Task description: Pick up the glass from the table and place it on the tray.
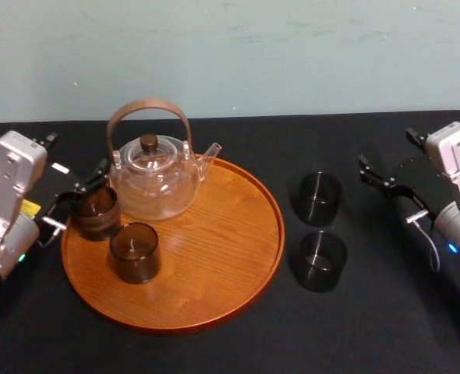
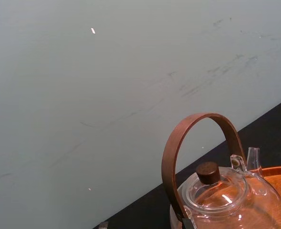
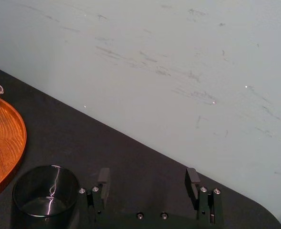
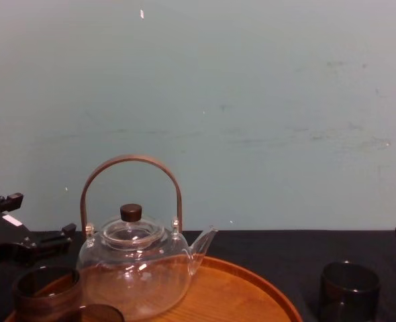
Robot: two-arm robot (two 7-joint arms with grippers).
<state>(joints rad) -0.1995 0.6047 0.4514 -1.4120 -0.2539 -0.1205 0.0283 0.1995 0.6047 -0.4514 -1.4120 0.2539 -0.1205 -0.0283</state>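
Two grippers: L gripper [image 1: 74, 199] at tray's left rim; R gripper [image 3: 147, 177] at table's right side.
L state: right by the rim glass [image 1: 96, 212]; open, holding nothing.
R state: wide, nothing between; near the far table glass [image 1: 316, 198] but apart.
Rim glass: dark, upright, on tray [image 1: 214, 257], just beside teapot [image 1: 153, 178].
Other glasses: front tray glass [image 1: 135, 251] near rim glass; near table glass [image 1: 321, 261] and far one on black table [image 1: 386, 335], right of tray.
Teapot: clear, brown handle, tray's back-left.
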